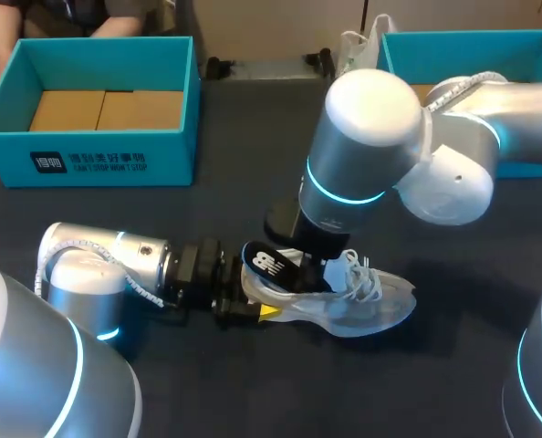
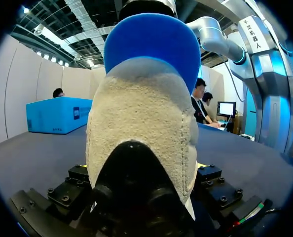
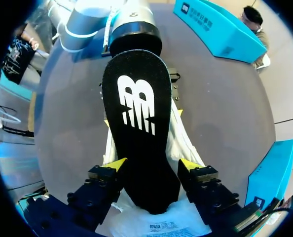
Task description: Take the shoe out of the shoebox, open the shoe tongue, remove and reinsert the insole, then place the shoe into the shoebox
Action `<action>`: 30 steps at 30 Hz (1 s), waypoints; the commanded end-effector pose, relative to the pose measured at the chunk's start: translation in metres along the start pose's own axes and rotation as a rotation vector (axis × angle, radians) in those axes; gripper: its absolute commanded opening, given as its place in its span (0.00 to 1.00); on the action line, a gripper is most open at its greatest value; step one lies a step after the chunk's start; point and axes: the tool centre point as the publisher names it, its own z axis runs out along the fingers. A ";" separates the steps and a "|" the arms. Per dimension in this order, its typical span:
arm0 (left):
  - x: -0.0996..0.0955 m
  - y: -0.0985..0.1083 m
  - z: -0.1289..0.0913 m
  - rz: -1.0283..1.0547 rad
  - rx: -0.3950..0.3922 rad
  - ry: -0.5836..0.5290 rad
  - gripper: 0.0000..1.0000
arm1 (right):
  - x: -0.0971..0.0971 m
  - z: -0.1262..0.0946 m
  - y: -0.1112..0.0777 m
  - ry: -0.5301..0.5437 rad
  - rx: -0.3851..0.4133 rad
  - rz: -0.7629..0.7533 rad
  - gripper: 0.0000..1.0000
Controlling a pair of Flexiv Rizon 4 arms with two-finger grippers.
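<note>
My left gripper (image 1: 255, 308) clamps the heel of the pale shoe (image 1: 373, 308), which lies on the table (image 1: 244, 137); the heel almost hides its tips. My right gripper (image 3: 153, 165) pinches the black insole (image 3: 136, 106), and from above its wrist covers the shoe's opening.

Silver-grey arms (image 1: 367, 137) with glowing cyan rings (image 1: 344, 193), black wrists (image 1: 196, 269), yellow-tipped jaws.

The white low sneaker (image 1: 362, 306) has a cloth upper, a clear, glossy sole and a rough, suede-like cream outer heel. Its flat black insole (image 3: 139, 123) is matt, finely grained cloth on top with a smooth blue underside. The dark tabletop (image 1: 253, 137) looks matt, and the silver right arm (image 1: 371, 137) has a glossy shell.
</note>
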 end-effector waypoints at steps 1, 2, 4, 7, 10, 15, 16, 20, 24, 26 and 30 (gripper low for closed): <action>-0.002 0.003 0.000 0.000 -0.002 -0.001 0.00 | -0.002 0.013 0.001 0.009 0.014 0.001 0.61; -0.002 0.003 0.000 0.000 -0.002 -0.001 0.00 | -0.002 0.015 0.001 0.003 0.025 0.004 0.60; -0.002 0.003 0.000 0.000 -0.002 -0.001 0.00 | -0.003 0.018 0.000 0.004 0.010 0.006 0.58; -0.002 0.003 0.000 0.000 -0.002 -0.001 0.00 | -0.004 0.021 0.000 -0.011 0.011 0.009 0.59; -0.002 0.003 0.000 0.000 -0.002 -0.001 0.00 | -0.003 0.025 0.001 -0.022 0.009 0.009 0.61; -0.002 0.003 0.000 0.000 -0.002 -0.001 0.00 | 0.000 0.033 0.003 -0.022 0.014 0.000 0.61; -0.002 0.003 0.000 0.000 -0.002 -0.001 0.00 | 0.001 0.035 0.003 -0.016 0.021 0.000 0.60; -0.002 0.003 0.000 0.000 -0.002 -0.001 0.00 | 0.000 0.040 0.001 -0.005 0.038 0.002 0.61; -0.002 0.003 0.000 0.000 -0.002 -0.001 0.00 | -0.002 0.046 0.000 0.015 0.055 0.003 0.61; -0.002 0.003 0.000 0.000 -0.002 -0.001 0.00 | -0.003 0.047 0.001 0.008 0.064 0.003 0.62; -0.002 0.003 0.000 0.000 -0.002 -0.001 0.00 | -0.007 0.044 0.003 -0.052 0.052 0.000 0.64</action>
